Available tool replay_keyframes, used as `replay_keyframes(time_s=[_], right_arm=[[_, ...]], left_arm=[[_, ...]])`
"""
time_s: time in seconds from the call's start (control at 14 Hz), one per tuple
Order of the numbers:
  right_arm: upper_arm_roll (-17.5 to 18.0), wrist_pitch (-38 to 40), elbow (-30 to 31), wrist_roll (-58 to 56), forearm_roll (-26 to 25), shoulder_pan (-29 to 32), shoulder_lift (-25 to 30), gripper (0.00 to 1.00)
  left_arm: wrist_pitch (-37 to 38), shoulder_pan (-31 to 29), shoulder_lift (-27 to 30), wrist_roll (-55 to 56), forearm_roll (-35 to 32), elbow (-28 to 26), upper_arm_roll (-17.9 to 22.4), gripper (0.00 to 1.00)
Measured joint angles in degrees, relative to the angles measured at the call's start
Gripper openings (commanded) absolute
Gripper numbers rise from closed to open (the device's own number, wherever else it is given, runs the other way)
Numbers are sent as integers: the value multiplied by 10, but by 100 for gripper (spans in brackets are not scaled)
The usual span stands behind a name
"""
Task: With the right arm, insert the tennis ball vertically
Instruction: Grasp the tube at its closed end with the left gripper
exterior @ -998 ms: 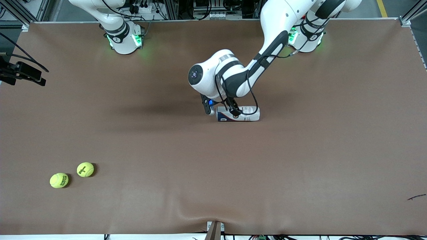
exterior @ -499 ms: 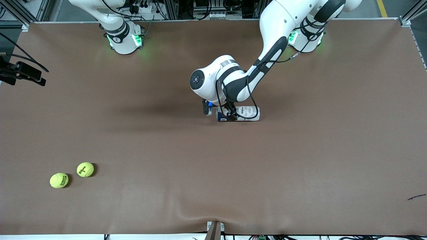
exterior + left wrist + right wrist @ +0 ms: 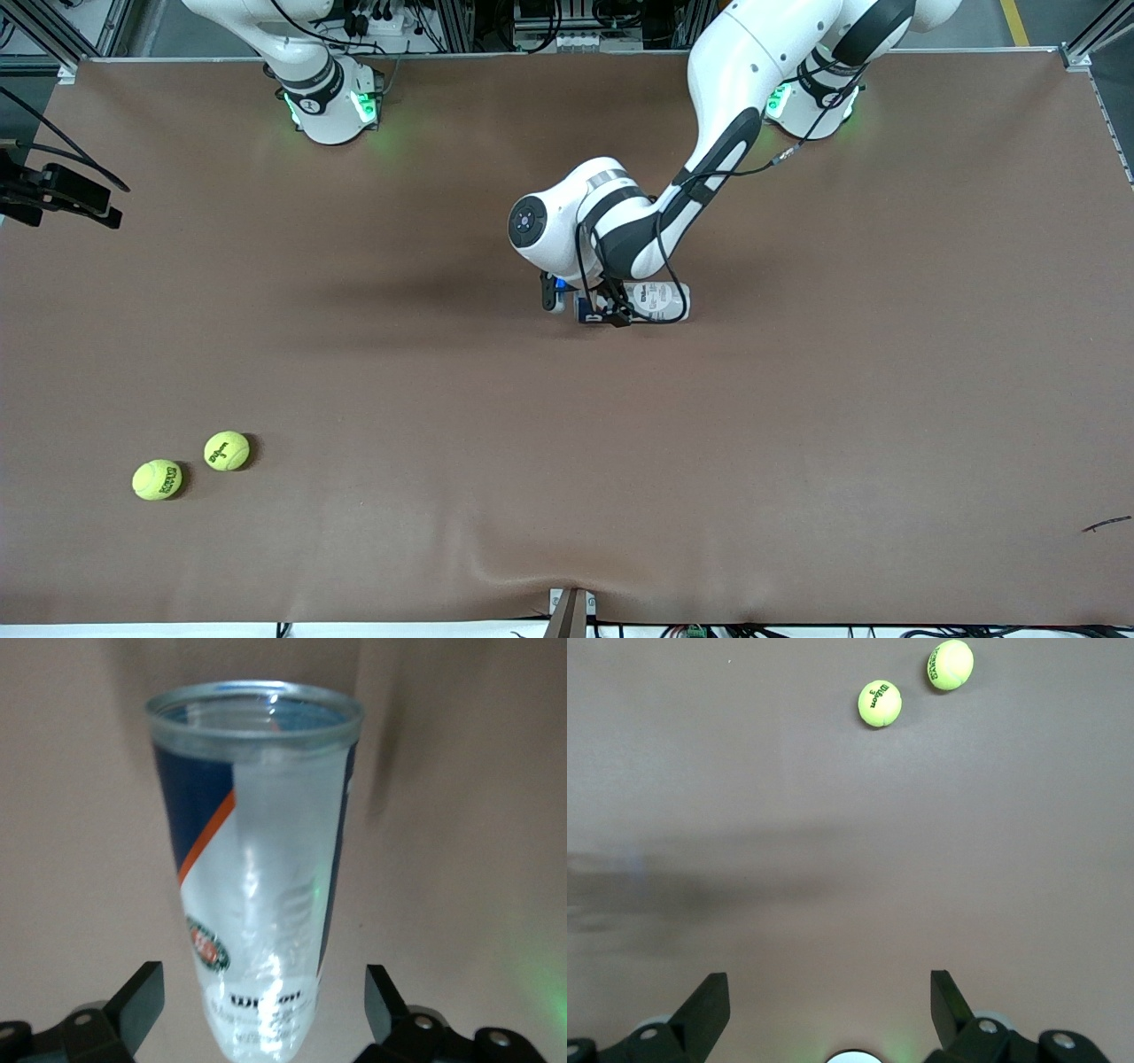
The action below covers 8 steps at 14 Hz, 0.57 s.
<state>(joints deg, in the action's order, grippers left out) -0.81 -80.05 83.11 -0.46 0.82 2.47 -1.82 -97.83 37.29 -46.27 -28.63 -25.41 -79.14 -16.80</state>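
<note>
Both fingers of the right gripper (image 3: 829,1014) stand spread apart with nothing between them, held up over bare brown table (image 3: 797,443); the right arm (image 3: 301,62) shows its base and lower links at the top of the front view and its gripper's fingers at the left edge. Two tennis balls (image 3: 227,450) (image 3: 158,479) lie on the table toward the right arm's end, close to the front camera, just beside each other but apart; the right wrist view shows them (image 3: 880,703) (image 3: 950,665) well away from that gripper. Near the table's middle a clear can (image 3: 656,301) lies on its side, with a blue, orange and white label and its open rim (image 3: 255,713) pointing toward the left wrist camera. The left arm (image 3: 709,133) reaches down to it, and the left gripper (image 3: 262,1014) has its fingers open on either side of the can's closed end, not clamped on it.
</note>
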Motion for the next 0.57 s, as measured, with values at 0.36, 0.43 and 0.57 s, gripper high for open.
replay_keyframes(time_s=[0.36, 0.43, 0.57], right_arm=[[0, 0, 0, 0, 0, 0, 0, 100], [0, 0, 0, 0, 0, 0, 0, 100], [0, 0, 0, 0, 0, 0, 0, 100]], left_arm=[[-14, 8, -15, 4, -2, 0, 0, 100], [-15, 9, -18, 4, -10, 0, 0, 100], [-16, 11, -22, 4, -44, 0, 0, 100]])
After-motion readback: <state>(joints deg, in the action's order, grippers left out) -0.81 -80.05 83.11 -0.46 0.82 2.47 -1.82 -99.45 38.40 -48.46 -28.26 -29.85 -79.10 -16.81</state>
